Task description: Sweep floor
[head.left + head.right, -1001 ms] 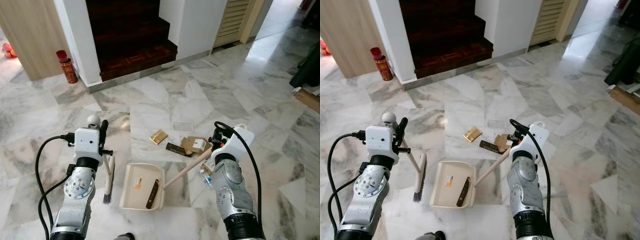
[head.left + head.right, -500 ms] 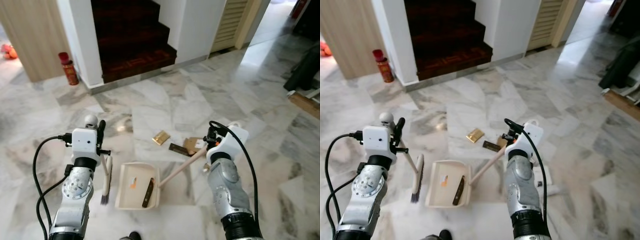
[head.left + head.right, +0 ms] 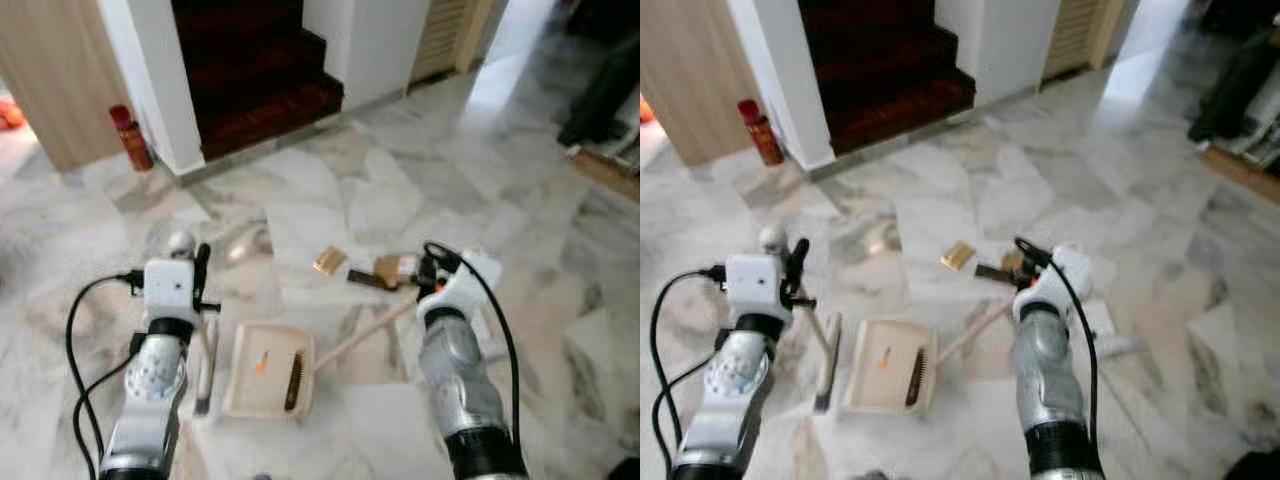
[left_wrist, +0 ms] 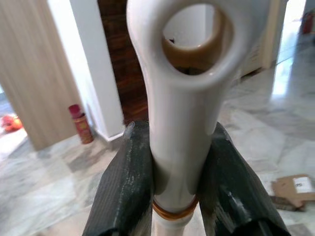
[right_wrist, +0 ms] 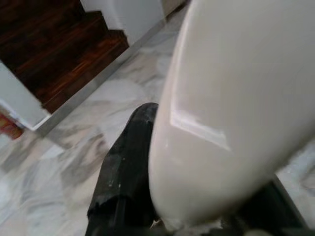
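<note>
The grey-veined marble floor [image 3: 330, 200] is spreading across the frame. At lower centre, the cream plastic dustpan [image 3: 268, 370] is lying flat, its handle running diagonally toward the right gripper [image 5: 162, 196], clamped on it. The left gripper [image 4: 174, 187] is squeezing the cream-handled brush [image 3: 204, 365], bristles down at lower left.

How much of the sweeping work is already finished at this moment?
Partly done: the dustpan already holds a dark piece and an orange scrap. In hand: the left gripper is shut on the broom, the right gripper on the dustpan handle. Left: the gold packet and cardboard pieces on the floor.
</note>
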Tool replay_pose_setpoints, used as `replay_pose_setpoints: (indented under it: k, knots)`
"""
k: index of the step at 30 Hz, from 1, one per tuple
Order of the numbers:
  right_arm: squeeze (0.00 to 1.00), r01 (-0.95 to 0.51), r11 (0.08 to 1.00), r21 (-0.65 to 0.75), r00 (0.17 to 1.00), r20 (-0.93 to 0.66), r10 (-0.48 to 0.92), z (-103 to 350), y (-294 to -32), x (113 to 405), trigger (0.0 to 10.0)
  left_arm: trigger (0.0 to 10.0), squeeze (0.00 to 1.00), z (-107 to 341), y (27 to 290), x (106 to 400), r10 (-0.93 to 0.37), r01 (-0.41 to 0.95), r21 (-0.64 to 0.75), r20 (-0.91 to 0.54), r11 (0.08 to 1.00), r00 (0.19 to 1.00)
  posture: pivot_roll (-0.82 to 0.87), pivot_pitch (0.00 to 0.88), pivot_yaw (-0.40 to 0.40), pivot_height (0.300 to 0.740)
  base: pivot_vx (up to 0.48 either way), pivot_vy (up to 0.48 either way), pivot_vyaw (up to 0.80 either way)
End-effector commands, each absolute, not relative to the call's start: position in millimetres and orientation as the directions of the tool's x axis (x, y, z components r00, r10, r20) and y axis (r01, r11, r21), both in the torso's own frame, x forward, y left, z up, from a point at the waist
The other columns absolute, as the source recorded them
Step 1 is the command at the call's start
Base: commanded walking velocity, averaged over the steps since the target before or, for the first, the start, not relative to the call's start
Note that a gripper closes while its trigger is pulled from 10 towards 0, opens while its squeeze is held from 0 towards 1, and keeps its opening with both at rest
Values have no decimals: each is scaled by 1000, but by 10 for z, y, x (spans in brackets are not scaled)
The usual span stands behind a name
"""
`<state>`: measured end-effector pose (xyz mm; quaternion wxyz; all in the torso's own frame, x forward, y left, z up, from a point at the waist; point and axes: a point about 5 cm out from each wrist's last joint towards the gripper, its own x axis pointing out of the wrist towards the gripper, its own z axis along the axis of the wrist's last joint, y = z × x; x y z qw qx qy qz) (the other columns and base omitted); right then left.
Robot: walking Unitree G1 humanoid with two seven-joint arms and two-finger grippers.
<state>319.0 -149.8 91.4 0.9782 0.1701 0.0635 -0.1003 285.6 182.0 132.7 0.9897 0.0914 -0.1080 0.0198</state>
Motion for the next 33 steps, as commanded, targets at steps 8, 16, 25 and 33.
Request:
replay_pose_setpoints:
  k: [8, 16, 25, 33]
  knots:
    - [0, 199, 920, 337, 978, -135, -161, 1000, -1454, 3227, 10000, 10000, 0, 1436, 1824, 2853, 16, -66, 185, 264, 980, 964, 2, 90, -61, 740, 0, 389, -341]
    - [0, 190, 922, 339, 979, -131, -153, 1008, -1439, 3236, 10000, 10000, 0, 1444, 1827, 2860, 17, -69, 187, 266, 980, 964, 4, 92, -59, 740, 0, 386, -52]
    - [0, 185, 920, 346, 981, -126, -149, 1013, -1432, 3236, 10000, 10000, 0, 1449, 1830, 2862, 17, -69, 189, 266, 979, 964, 5, 91, -57, 740, 0, 386, 0]
    - [0, 180, 921, 346, 982, -124, -145, 1017, -1424, 3238, 10000, 10000, 0, 1450, 1830, 2863, 15, -67, 189, 265, 980, 964, 5, 91, -57, 740, 0, 387, 0]
